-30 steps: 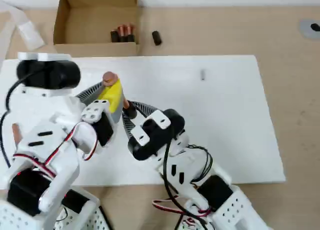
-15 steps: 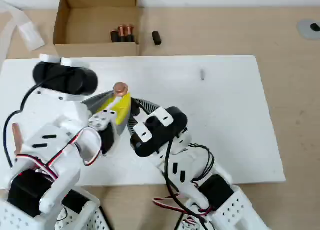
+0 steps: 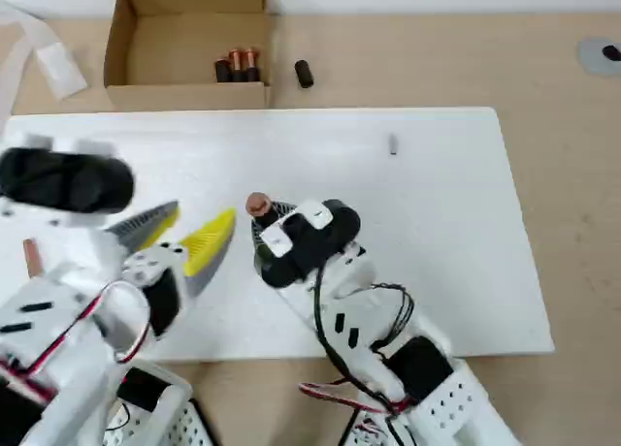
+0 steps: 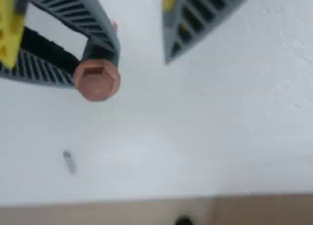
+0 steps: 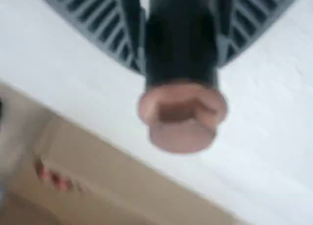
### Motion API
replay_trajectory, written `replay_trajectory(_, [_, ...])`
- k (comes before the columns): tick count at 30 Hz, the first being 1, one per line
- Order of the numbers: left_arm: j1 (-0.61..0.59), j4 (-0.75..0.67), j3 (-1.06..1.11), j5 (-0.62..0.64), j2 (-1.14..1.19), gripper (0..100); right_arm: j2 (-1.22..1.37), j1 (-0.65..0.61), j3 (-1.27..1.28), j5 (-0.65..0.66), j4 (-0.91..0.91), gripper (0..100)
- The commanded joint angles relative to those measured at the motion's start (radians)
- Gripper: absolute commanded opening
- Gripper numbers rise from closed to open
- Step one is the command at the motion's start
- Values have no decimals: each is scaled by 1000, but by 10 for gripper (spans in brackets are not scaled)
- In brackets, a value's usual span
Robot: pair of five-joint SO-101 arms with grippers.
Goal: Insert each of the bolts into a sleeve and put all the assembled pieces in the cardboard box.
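My right gripper (image 3: 260,215) is shut on an assembled piece (image 3: 257,207), a black sleeve with a copper bolt in it, held above the white board (image 3: 437,233). In the right wrist view the sleeve (image 5: 181,44) sits between the ribbed fingers with the bolt head (image 5: 182,115) sticking out. The left wrist view shows the hexagonal bolt head (image 4: 96,79). My left gripper (image 3: 202,215) stands open to the left of the piece, apart from it, with nothing in it. The cardboard box (image 3: 121,39) at the back left holds assembled pieces (image 3: 239,66).
A loose black sleeve (image 3: 304,74) lies on the table just right of the box. A copper bolt (image 3: 32,257) lies at the board's left edge beside the left arm. A small grey item (image 3: 393,145) rests on the board's far side.
The left gripper has opened, let go of the bolt and drawn back to the left. The assembled piece now stays in the right gripper, a little lower and farther right.
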Motion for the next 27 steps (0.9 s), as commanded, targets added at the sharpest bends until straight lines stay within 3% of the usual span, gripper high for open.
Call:
replay_trajectory(1, [-106, -23, -40, -8, 10, 143, 120, 90, -160, -14, -35, 9])
replay_trajectory(5, [-281, -135, 69, -52, 5, 0, 403, 154, -395, -61, -58, 9])
replay_trajectory(16, [-683, -278, 362, -94, 1, 13, 1365, 209, -1233, -81, -58, 9])
replay_trajectory(27, [-738, -338, 494, -94, 1, 17, 2226, 254, -2175, -77, -60, 9])
